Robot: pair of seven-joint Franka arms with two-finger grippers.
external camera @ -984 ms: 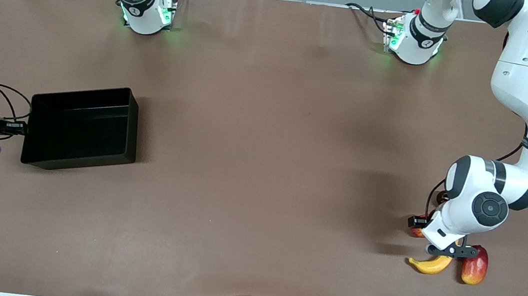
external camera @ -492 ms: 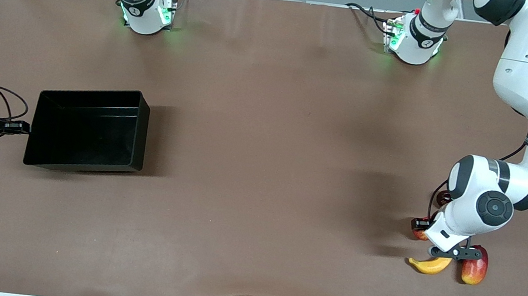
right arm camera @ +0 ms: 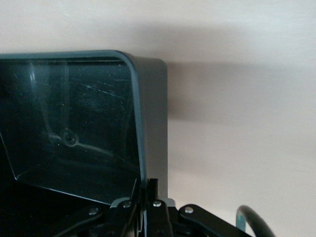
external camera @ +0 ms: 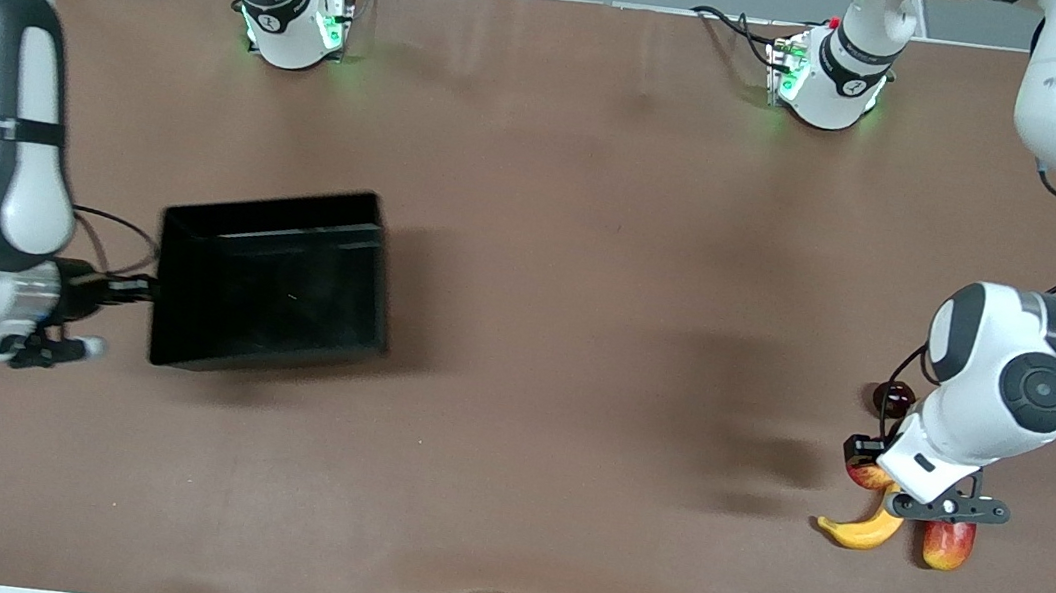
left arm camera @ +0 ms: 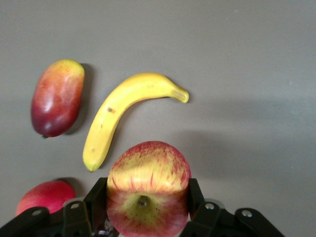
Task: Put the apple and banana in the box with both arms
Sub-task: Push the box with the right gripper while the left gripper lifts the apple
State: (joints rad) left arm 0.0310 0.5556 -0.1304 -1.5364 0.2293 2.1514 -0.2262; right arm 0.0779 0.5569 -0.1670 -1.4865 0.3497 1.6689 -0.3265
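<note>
left gripper (left arm camera: 143,217) pinches the apple (left arm camera: 147,186) between its fingers (left arm camera: 193,196), held in the air over the fruit cluster at the left arm's end of the table. on the table beneath it: the banana (left arm camera: 123,111), untouched, with a mango (left arm camera: 57,97) just beside it and a plain red fruit (left arm camera: 43,196) near both. in the front view the banana (external camera: 860,527) lies nearer the camera than the gripped apple (external camera: 866,473).

right gripper (right arm camera: 147,200) is pressed together on the wall of the box (external camera: 273,277), gripping its rim at the right arm's end of the table. box interior shows black and bare. box and fruit are well apart.
</note>
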